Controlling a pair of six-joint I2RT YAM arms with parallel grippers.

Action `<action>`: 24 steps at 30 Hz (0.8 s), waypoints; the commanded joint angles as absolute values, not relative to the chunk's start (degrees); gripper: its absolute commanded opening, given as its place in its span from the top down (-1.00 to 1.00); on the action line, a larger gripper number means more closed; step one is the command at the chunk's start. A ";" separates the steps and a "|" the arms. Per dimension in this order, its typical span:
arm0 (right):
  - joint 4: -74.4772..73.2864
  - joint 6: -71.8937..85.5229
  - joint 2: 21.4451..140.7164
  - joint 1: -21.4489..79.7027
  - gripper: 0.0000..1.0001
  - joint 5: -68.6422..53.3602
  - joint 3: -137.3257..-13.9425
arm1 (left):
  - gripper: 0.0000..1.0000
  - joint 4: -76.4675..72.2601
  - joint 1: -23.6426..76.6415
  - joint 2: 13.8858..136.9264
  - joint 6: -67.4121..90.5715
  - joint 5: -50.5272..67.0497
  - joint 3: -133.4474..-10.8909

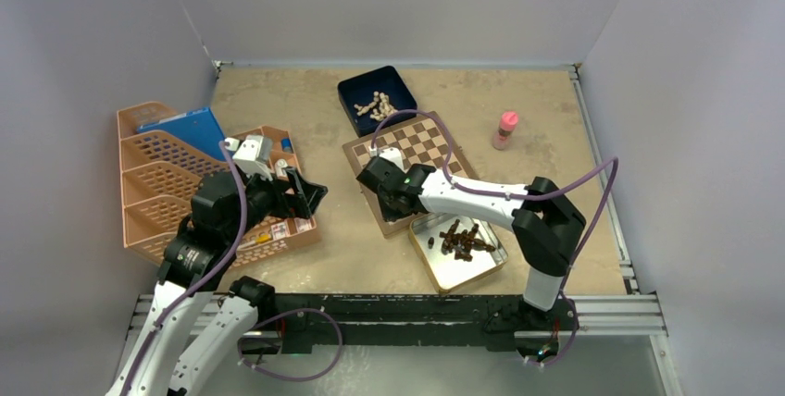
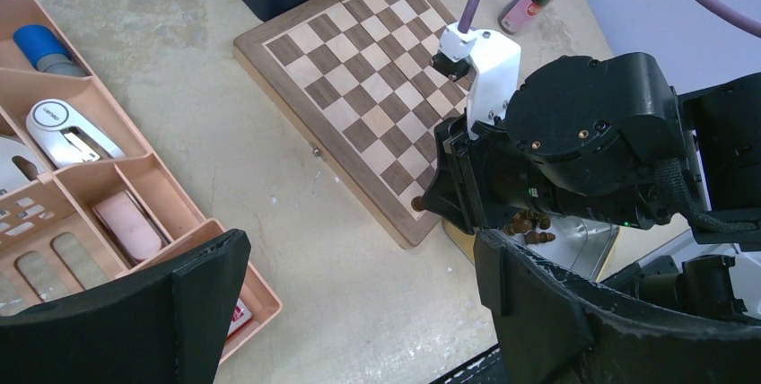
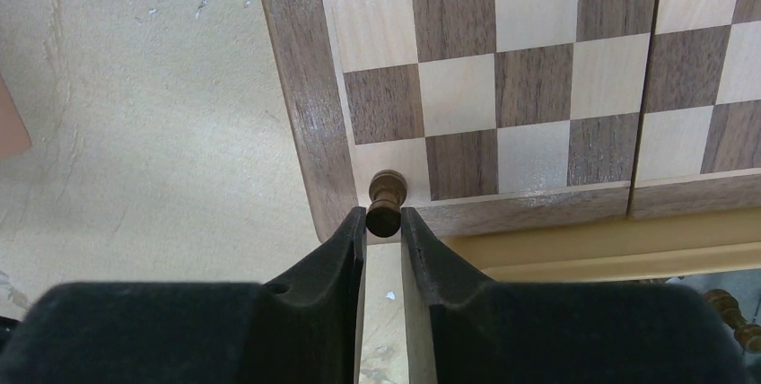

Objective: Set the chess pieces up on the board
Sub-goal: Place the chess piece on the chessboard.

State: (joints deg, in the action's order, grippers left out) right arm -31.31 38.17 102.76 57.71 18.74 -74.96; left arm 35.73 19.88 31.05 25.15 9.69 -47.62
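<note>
The tan table [image 1: 324, 118] carries everything; at its left side sits an orange organiser tray [image 1: 153, 188] of several compartments, with small office items in them. Near the middle lies the board [image 1: 421, 142], turned at an angle to the table's edges, its far squares bare in the top view and its near part hidden under the right arm. A silver tin [image 1: 463, 271] lies just beside the board's near edge, and a dark blue box [image 1: 366, 91] sits just beyond its far corner. Most of the dark chess pieces [image 1: 463, 239] lie heaped in the tin, tumbled on their sides; pale chessmen [image 1: 378, 105] lie in the blue box. A pink-capped bottle [image 1: 505, 129] stands upright to the right of the board, apart from it. The left gripper [image 2: 359, 249] hangs by the tray's near right corner, its fingers spread wide with nothing between them. The right gripper [image 3: 383, 222] reaches low over the board's near left corner, its fingers drawn narrow and pinching the head of one dark piece [image 3: 386, 197]. That piece stands upright on the light corner square, right at the border. In the right wrist view the squares around it are bare.
</note>
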 commanded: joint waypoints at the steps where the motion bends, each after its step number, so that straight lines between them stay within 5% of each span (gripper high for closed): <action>1: -31.79 38.39 102.21 57.90 0.55 20.47 -76.35 | -0.93 34.55 19.42 30.93 26.10 9.52 -48.13; 12: -32.71 40.10 98.27 57.92 0.17 22.36 -75.87 | -0.93 34.37 19.42 31.09 25.93 9.93 -48.02; 24: -35.83 45.49 80.68 57.88 0.22 25.05 -67.72 | -0.93 34.11 19.42 32.98 25.50 10.97 -48.10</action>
State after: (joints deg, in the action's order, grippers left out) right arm -32.58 42.06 85.67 57.74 22.44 -70.28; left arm 35.73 19.88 32.56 25.12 10.11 -47.62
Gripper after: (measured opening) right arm 0.399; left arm 0.966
